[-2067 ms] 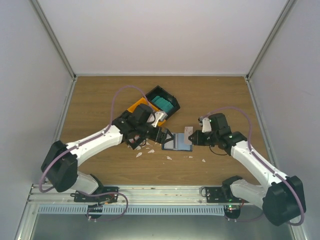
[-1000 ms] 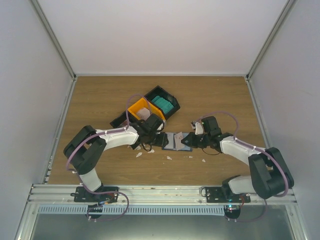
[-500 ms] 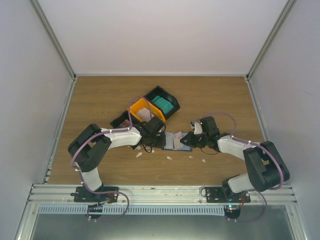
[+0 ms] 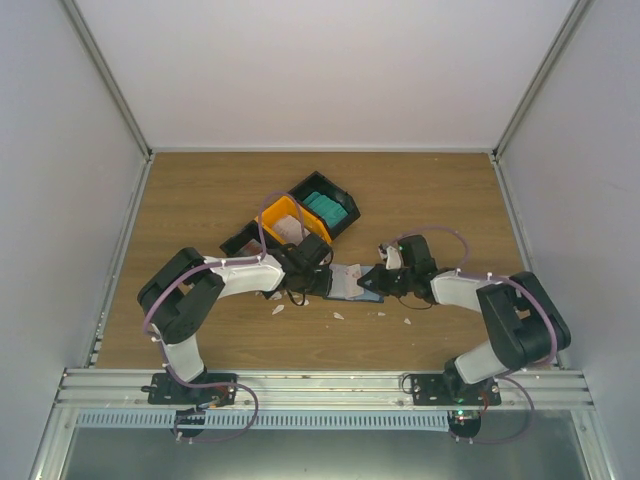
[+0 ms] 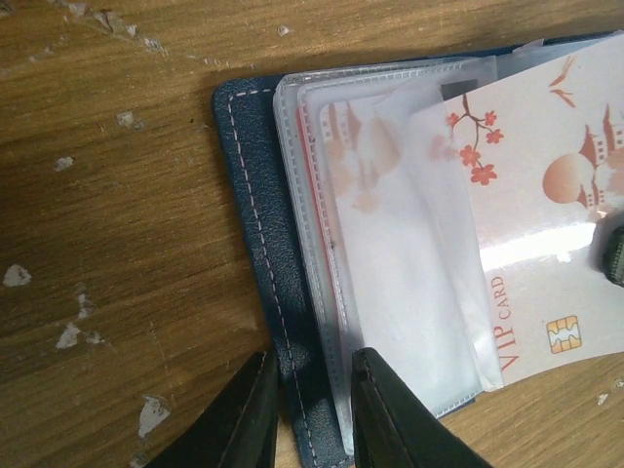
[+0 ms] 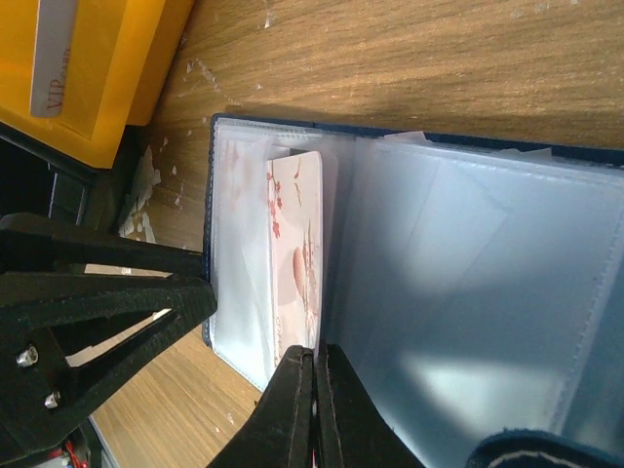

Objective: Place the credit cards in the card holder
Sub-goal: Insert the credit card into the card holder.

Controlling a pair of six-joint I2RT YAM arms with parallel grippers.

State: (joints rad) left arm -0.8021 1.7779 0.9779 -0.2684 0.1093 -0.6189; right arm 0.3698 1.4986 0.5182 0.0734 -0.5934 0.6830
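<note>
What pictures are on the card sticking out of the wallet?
The card is white with red blossoms, a peach sun and VIP lettering; clearest in the left wrist view.

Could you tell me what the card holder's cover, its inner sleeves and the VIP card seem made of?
Card holder cover: seemingly leather or imitation, navy, grained, pale stitching. Inner sleeves: clear flexible plastic, glossy and wrinkled. VIP card: probably stiff plastic, printed, with glare.
</note>
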